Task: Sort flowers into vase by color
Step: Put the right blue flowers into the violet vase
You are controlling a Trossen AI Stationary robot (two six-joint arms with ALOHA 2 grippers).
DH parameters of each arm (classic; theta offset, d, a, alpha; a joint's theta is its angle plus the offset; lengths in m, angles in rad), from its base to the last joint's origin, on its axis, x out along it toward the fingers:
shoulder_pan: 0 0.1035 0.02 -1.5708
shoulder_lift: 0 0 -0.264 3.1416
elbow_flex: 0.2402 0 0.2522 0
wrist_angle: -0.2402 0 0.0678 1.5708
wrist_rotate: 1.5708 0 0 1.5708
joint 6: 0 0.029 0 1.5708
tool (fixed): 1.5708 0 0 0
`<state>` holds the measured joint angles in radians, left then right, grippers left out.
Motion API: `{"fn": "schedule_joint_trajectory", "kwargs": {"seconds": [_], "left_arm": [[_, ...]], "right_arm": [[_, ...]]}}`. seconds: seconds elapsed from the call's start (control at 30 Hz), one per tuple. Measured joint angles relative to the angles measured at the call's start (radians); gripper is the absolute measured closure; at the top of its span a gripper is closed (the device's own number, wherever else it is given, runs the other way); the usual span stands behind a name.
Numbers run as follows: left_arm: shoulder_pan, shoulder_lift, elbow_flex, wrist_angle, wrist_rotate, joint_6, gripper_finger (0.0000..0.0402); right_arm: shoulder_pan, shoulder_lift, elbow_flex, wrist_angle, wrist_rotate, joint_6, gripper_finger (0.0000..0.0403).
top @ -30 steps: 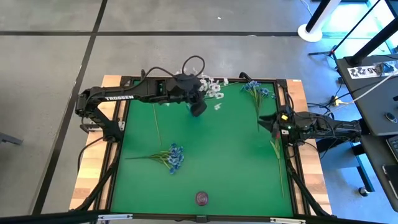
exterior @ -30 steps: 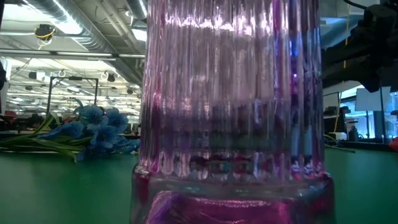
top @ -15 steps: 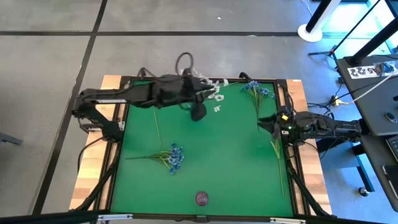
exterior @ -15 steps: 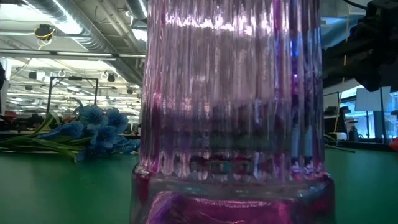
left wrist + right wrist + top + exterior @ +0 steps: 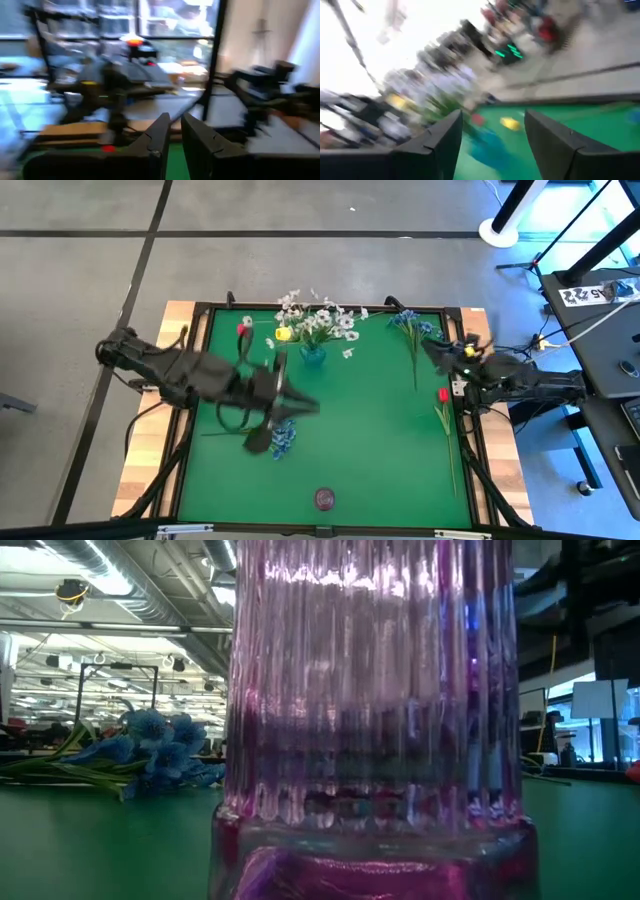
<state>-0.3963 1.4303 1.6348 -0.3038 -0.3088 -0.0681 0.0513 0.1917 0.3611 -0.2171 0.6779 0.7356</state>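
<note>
A small blue vase (image 5: 313,354) stands near the far edge and holds white flowers (image 5: 322,320). A yellow bud (image 5: 283,334) and a red bud (image 5: 242,330) show beside them. Blue flowers (image 5: 283,435) lie on the green mat. More blue flowers (image 5: 410,325) lie at the far right, and a red tulip (image 5: 443,394) lies by the right edge. A pink ribbed vase (image 5: 325,498) stands at the near edge. My left gripper (image 5: 300,402) hovers above the mat just beyond the near blue flowers, pointing level. Its fingers (image 5: 161,135) are almost together, with nothing between them. My right gripper (image 5: 436,348) is open and empty at the right edge.
The mat has a dark raised frame (image 5: 196,390) on a wooden table top. In the low view the pink vase (image 5: 370,720) fills the middle, with the blue flowers (image 5: 150,745) behind it on the left. The mat's middle (image 5: 370,430) is bare green.
My left arm has swung fast from over the blue vase at the far edge toward the near side and the mat's middle. The white flowers it covered now stand uncovered in the vase. My right gripper has turned and shifted slightly toward the far edge, uncovering the red tulip's bud.
</note>
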Motion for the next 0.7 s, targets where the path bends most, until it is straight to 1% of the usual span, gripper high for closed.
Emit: {"fn": "schedule_joint_trajectory", "kwargs": {"seconds": [0.1,0.17,0.27,0.33,0.4,0.5,0.6,0.7], "left_arm": [[-0.068,0.013,0.000,0.003,-0.025,-0.046,0.0361],[-0.100,0.022,0.000,0.002,-0.053,-0.091,0.0362],[-0.139,0.031,0.000,-0.014,-0.089,-0.178,0.0362],[-0.162,0.031,0.000,-0.047,-0.097,-0.262,0.0362],[-0.183,0.033,0.000,-0.094,-0.100,-0.371,0.0362],[-0.225,0.040,0.000,-0.195,-0.109,-0.545,0.0362],[-0.265,0.056,0.000,-0.289,-0.130,-0.727,0.0362],[-0.308,0.080,0.000,-0.371,-0.157,-0.892,0.0362]], "right_arm": [[0.000,0.174,0.034,-0.096,0.001,0.097,0.0188],[-0.016,0.313,0.071,-0.175,-0.024,0.165,0.0188],[-0.087,0.526,0.149,-0.311,-0.096,0.250,0.0188],[-0.158,0.652,0.203,-0.398,-0.160,0.254,0.0188],[-0.250,0.761,0.259,-0.458,-0.221,0.222,0.0187],[-0.407,0.894,0.315,-0.490,-0.314,0.087,0.0177],[-0.585,0.995,0.340,-0.466,-0.426,-0.039,0.0153],[-0.753,1.067,0.341,-0.432,-0.475,-0.112,0.0120]]}}
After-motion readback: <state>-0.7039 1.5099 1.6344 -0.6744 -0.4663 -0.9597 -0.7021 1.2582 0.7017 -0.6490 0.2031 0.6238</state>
